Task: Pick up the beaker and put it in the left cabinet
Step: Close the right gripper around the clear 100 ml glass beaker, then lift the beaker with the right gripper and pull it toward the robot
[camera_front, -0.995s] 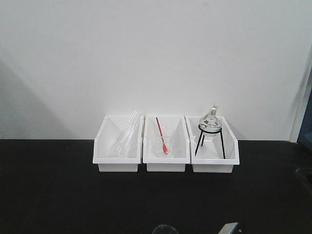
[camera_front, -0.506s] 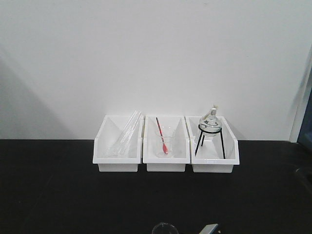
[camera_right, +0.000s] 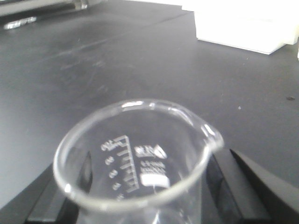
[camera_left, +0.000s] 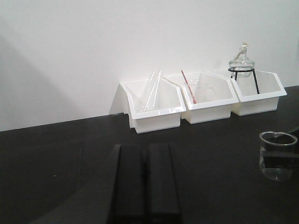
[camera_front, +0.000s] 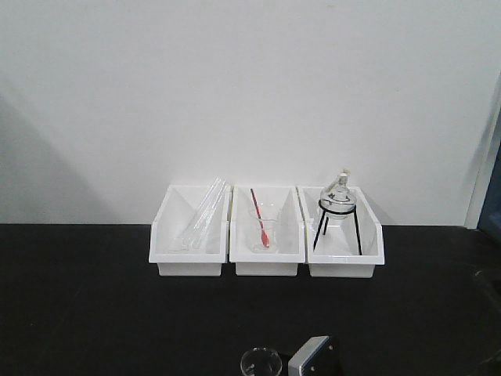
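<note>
The beaker, clear glass with white printed markings and a pouring spout, fills the right wrist view. My right gripper is shut on it, with black fingers pressing the glass from both sides. In the front view the beaker shows at the bottom edge, beside the gripper's grey body. The left wrist view has the beaker at the far right, a dark pad visible through the glass. My left gripper is shut and empty over the black countertop. The left cabinet is the left white bin.
Three white bins stand in a row against the white wall. The left bin holds glass tubes, the middle bin a beaker with a red rod, the right bin a round flask on a black tripod. The countertop is black.
In the front view the beaker has come further up into the frame. The right gripper's grey body has shifted left and come further into view beside it. The bins have not moved.
</note>
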